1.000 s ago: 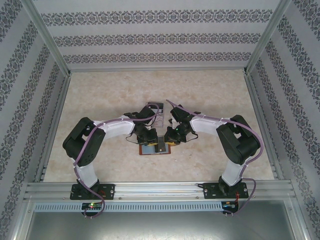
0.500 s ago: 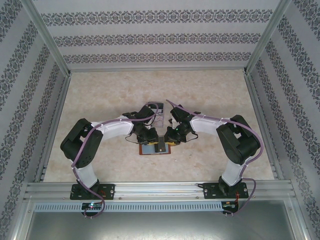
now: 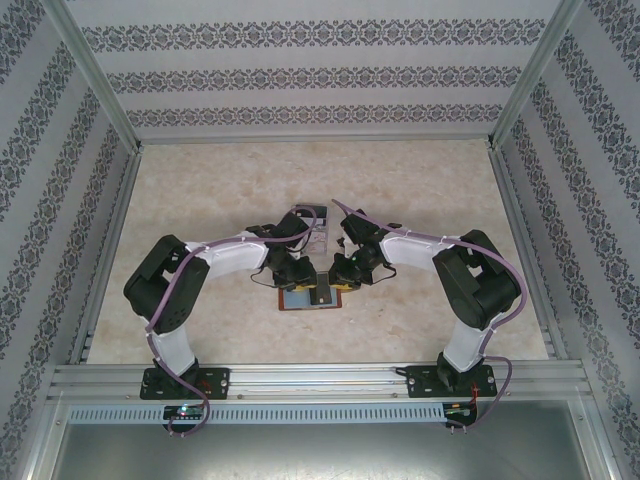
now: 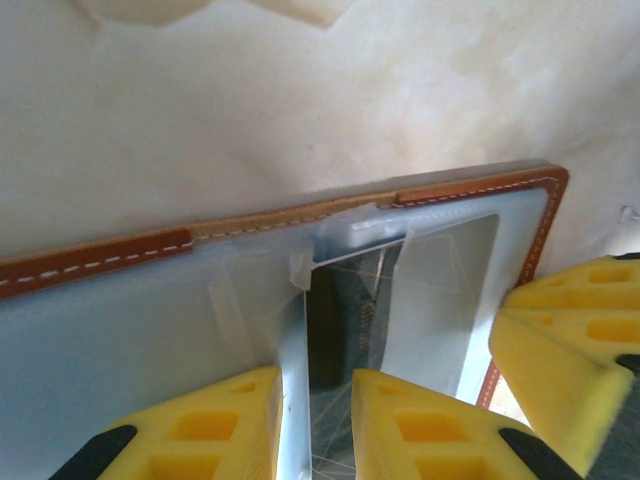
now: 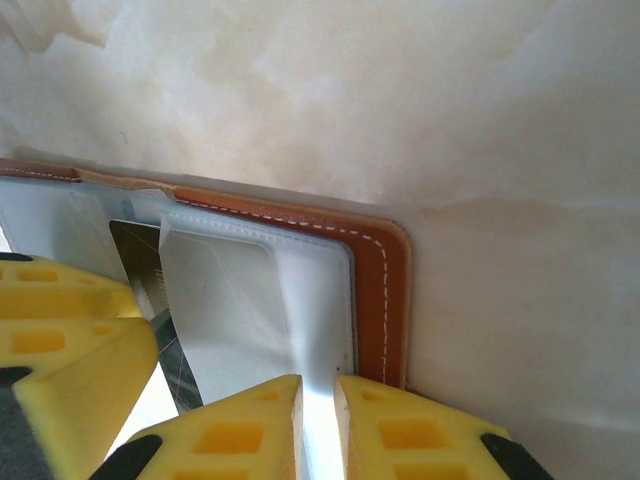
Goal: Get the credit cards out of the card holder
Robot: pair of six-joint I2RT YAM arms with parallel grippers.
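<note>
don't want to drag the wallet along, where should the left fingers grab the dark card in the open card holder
Likely the bare strip of the dark card between the pale pockets, left fingers coming down from the near side. It lies flat in the card holder, tucked toward the stitched far edge, so only that strip looks free.

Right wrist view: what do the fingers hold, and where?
The card holder: the fingers of the right gripper pinch the edge of its pale inner panel, beside the brown border.
</note>
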